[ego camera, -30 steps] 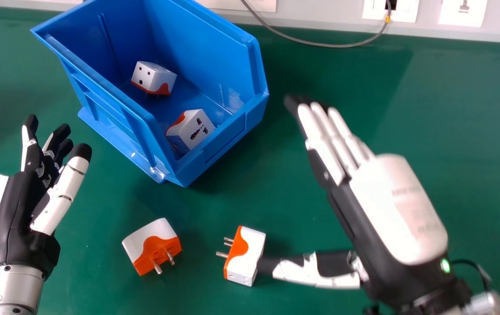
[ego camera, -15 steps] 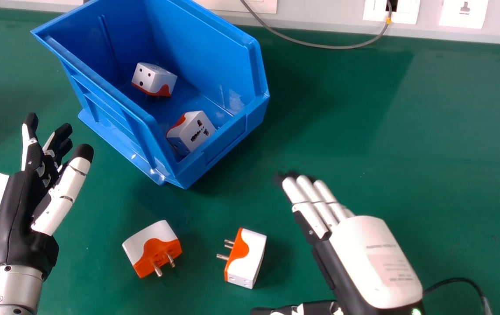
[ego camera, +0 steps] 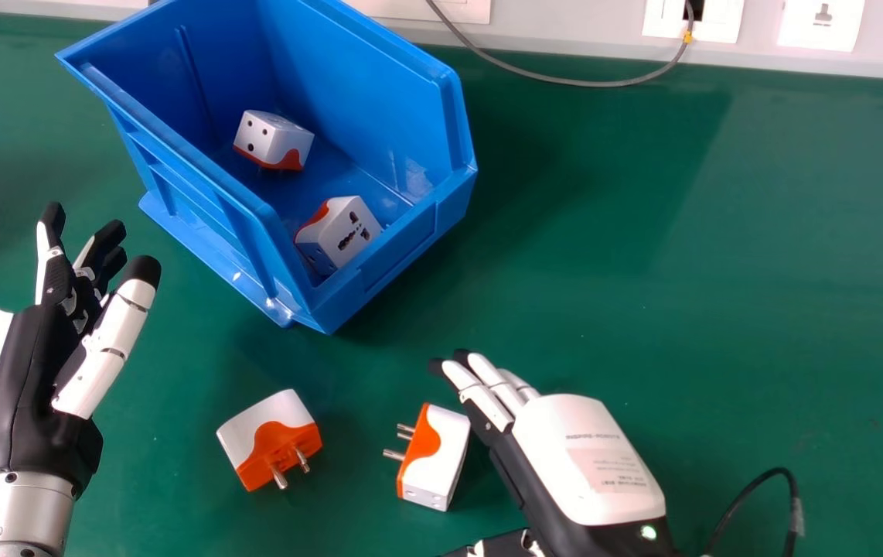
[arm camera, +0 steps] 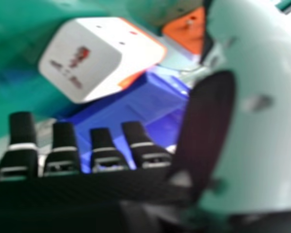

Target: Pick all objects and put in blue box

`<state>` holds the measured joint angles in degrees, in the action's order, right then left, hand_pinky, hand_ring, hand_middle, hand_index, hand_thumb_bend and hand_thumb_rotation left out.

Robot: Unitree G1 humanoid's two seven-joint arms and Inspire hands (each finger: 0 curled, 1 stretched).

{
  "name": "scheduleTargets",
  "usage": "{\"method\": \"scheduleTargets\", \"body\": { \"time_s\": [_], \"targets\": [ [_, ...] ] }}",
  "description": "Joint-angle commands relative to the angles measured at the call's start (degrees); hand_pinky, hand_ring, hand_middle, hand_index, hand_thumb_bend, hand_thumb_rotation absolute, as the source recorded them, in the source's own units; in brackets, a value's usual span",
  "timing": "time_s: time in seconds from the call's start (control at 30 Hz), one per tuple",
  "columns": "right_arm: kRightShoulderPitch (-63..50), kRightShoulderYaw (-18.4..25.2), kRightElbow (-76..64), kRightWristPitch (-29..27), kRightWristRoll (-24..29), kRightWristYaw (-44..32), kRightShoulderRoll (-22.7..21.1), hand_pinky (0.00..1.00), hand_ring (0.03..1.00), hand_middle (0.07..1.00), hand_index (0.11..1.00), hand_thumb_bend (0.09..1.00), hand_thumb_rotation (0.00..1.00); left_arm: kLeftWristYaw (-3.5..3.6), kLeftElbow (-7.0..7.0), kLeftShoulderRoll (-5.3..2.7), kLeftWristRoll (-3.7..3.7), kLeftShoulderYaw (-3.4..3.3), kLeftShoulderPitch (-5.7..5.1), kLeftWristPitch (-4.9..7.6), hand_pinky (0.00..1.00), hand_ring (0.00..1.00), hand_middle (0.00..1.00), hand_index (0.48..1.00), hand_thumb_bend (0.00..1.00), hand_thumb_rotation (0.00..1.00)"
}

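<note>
In the head view my left hand is open over the table's left side, holding nothing. My right hand is open and empty, its palm side close to the right of a white and orange adapter. Another adapter lies farther left, pins toward the robot. Two more adapters, one toward the back and one near the front wall, lie inside the blue box. In the right hand view my right hand faces the nearer adapter, with an orange one beyond.
The green table extends right of the box. A grey cable curves along the back edge to a wall socket. A black cable loops beside my right wrist.
My right hand has come down toward the robot and then left, up beside the nearer adapter. My left hand, the box and the adapters have stayed in place.
</note>
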<state>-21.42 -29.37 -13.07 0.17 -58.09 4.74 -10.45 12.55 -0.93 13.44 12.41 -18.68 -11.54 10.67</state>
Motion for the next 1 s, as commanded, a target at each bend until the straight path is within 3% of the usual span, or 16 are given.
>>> {"method": "scheduleTargets", "body": {
  "time_s": [0.0, 0.13, 0.27, 0.37, 0.5, 0.73, 0.97],
  "targets": [
    [1.4, -0.9, 0.6, 1.4, -0.4, 0.7, 1.5, 0.79, 0.896, 0.924, 0.895, 0.613, 0.31, 0.04, 0.86, 0.17, 0.44, -0.39, 0.13, 0.45, 0.93, 0.96, 0.95, 0.944, 0.46, 0.54],
    [3.1, -2.0, 2.1, 2.8, -0.5, 0.4, 2.2, 0.80, 0.892, 0.921, 0.889, 0.619, 0.31, -0.01, 0.78, 0.51, -0.01, -0.44, 0.04, 0.61, 0.93, 0.96, 0.95, 0.944, 0.45, 0.53],
    [6.0, -2.3, 4.0, 3.9, 0.1, -0.9, 2.3, 0.80, 0.891, 0.921, 0.887, 0.620, 0.30, -0.26, 1.88, 0.69, -0.41, -0.42, -0.49, 0.13, 0.93, 0.96, 0.95, 0.943, 0.45, 0.54],
    [8.2, -2.5, 5.9, 4.5, 0.0, -0.9, 2.4, 0.80, 0.890, 0.921, 0.887, 0.619, 0.30, -0.02, 0.77, 0.98, -0.34, -0.52, -0.07, 0.45, 0.93, 0.96, 0.95, 0.942, 0.46, 0.55],
    [10.3, -3.1, 8.1, 5.2, -0.3, -0.6, 2.4, 0.80, 0.884, 0.918, 0.882, 0.621, 0.29, 0.01, 0.73, 1.34, -0.50, -0.46, -0.13, 0.38, 0.93, 0.96, 0.96, 0.939, 0.47, 0.54],
    [12.6, -3.9, 10.6, 7.0, -0.1, -0.7, 2.9, 0.79, 0.874, 0.913, 0.876, 0.625, 0.28, -0.30, 1.60, 1.29, -0.41, -0.48, -0.45, -0.15, 0.93, 0.97, 0.96, 0.939, 0.48, 0.54],
    [14.1, -4.6, 13.6, 8.0, 0.2, -0.3, 2.8, 0.78, 0.865, 0.901, 0.869, 0.627, 0.28, 0.45, 0.95, 1.34, 0.73, -0.80, -0.15, -0.28, 0.96, 0.98, 0.96, 0.938, 0.49, 0.55]
  ]
}}
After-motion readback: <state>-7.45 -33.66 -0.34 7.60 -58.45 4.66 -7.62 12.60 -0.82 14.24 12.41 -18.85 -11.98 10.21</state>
